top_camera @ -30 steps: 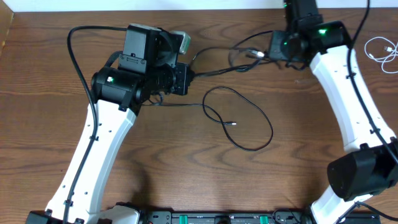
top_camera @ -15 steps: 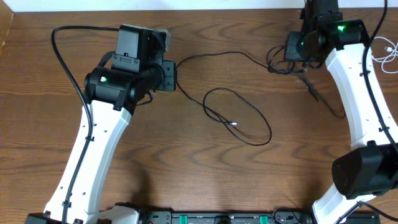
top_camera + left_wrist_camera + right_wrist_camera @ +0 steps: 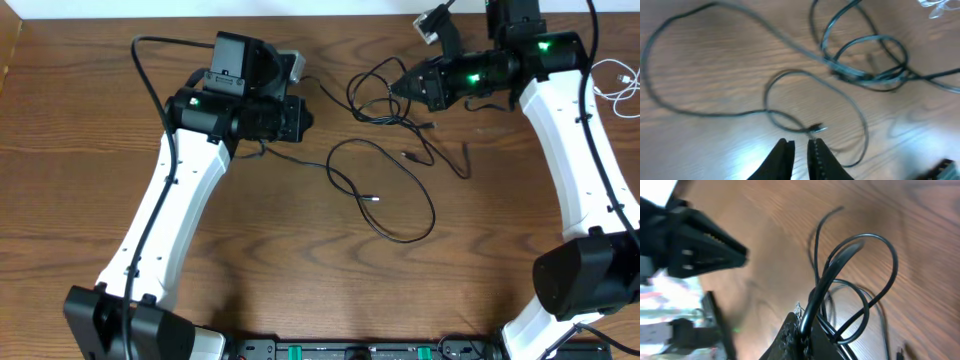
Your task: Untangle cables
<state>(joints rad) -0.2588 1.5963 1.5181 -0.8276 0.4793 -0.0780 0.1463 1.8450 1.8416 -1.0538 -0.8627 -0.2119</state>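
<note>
While the right gripper (image 3: 801, 330) pinches a knot of black cables (image 3: 818, 287) near the table's (image 3: 250, 260) far edge, left gripper (image 3: 801, 146) jaws barely apart and empty, loose loop (image 3: 434, 205) lying mid-table, white cable (image 3: 610, 78) off at the right edge

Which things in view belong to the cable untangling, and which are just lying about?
Job: tangled black cables in the right end effector; loose black cable loop.
Lying about: white cable at the right edge; thick arm wiring; black equipment bar at the front edge.
</note>
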